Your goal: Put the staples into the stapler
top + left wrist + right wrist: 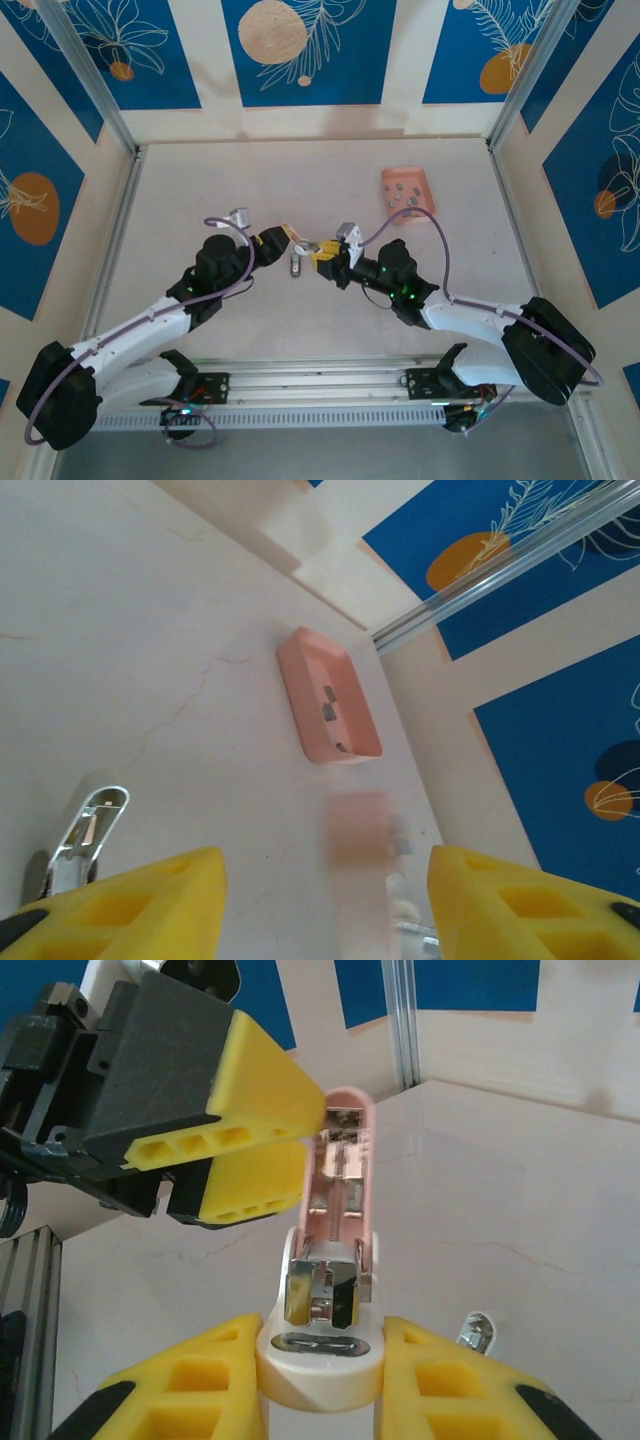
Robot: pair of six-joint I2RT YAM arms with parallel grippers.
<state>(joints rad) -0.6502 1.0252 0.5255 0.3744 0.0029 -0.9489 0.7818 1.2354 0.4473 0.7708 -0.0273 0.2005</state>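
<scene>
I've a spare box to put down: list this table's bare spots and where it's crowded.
Bare: the far-left table, from its left edge across to the pink tray; the near strip between the left arm and right arm. Crowded: the centre, where the left fingers and right fingers meet at the stapler, a metal piece lying beside them.

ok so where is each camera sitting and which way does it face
top external: above and behind the bases, looking down on the table; both arms show, with the pink tray far right.
left wrist: on the left arm, facing across the table to the tray; own yellow fingers at the bottom corners.
right wrist: on the right arm, looking along the open stapler clamped in its own fingers; the left arm's fingers near its far tip.
shared: top and left wrist both show the tray.
</scene>
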